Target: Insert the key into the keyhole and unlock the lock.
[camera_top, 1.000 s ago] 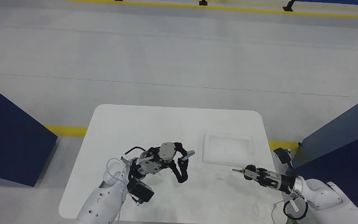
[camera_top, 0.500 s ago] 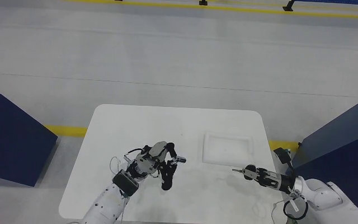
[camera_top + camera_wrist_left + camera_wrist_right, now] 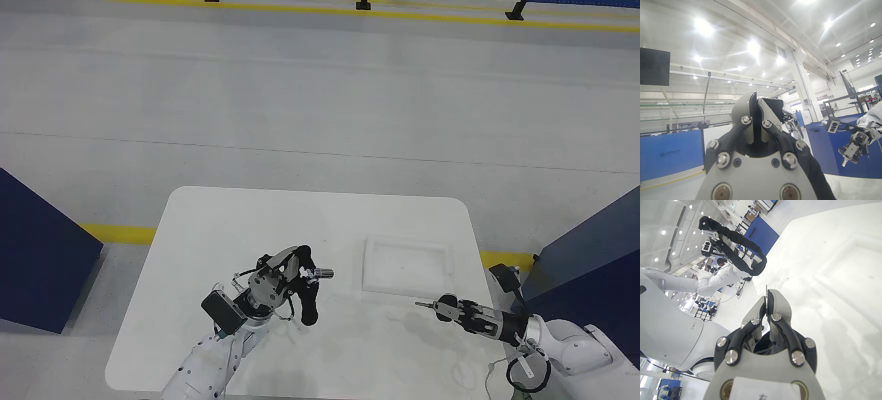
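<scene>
White table (image 3: 190,250): is bearing a shallow tray, with both arms hanging over its near half, one toward each side.
Left gripper (image 3: 287,274): is hovering above the table left of centre, its jaws clamped on the lock close to the silver end.
Lock (image 3: 319,271): is being held up off the table; its silver cylinder is pointing toward the right arm, and its black sleeved cable (image 3: 308,305) is looping down toward the near edge.
Keyhole (image 3: 715,234): is showing in the round end face of the cylinder, turned toward the right wrist camera.
Tray (image 3: 368,262): is lying flat on the table between the two grippers, a little farther back than the right one.
Right gripper (image 3: 443,305): is hanging over the near right part of the table, well apart from the lock, its jaws pressed together on the key.
Key (image 3: 766,292): is sticking out past the fingertips, its thin blade aimed leftward toward the lock and not touching it.
</scene>
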